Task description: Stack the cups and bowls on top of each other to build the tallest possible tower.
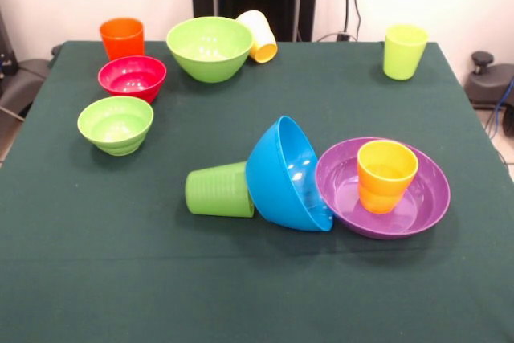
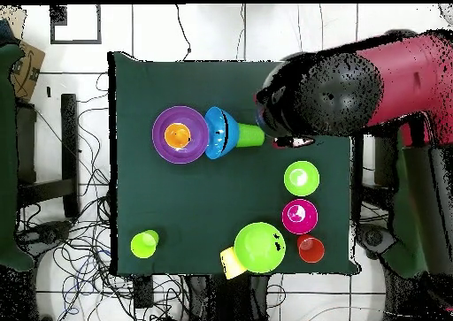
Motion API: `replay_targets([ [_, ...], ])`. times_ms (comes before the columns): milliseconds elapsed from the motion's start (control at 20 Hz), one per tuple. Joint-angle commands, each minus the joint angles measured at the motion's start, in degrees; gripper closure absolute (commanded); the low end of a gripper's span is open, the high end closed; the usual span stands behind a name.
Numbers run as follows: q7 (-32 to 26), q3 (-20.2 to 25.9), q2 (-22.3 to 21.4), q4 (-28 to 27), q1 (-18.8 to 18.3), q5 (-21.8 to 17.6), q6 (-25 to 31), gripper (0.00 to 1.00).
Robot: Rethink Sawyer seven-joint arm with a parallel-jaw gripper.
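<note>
I see no tower yet. Orange-yellow cup (image 1: 386, 174) upright in purple bowl (image 1: 426, 206); blue bowl (image 1: 285, 173) tipped against it, green ribbed cup (image 1: 217, 189) on side alongside. Arm (image 2: 372, 83) overhead; gripper hidden, can't tell its state. My next call: right blue bowl.

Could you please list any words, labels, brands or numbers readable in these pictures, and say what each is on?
None: no readable text shows in either view.
The cups, such as the orange cup, and the bowls, such as the blue bowl, are plain.
The cloth bears no print.
</note>
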Motion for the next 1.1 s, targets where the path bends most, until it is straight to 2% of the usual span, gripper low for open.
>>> replay_targets([
  [50, 13.02, -12.89, 3.70, 7.41, 3.94, -6.04, -8.78, 0.00],
  [500, 11.59, -21.03, 9.00, 6.64, 7.19, -9.24, -16.48, 0.00],
  [1100, 9.58, -29.10, 16.44, 3.07, 10.35, -12.23, -25.00, 0.00],
])
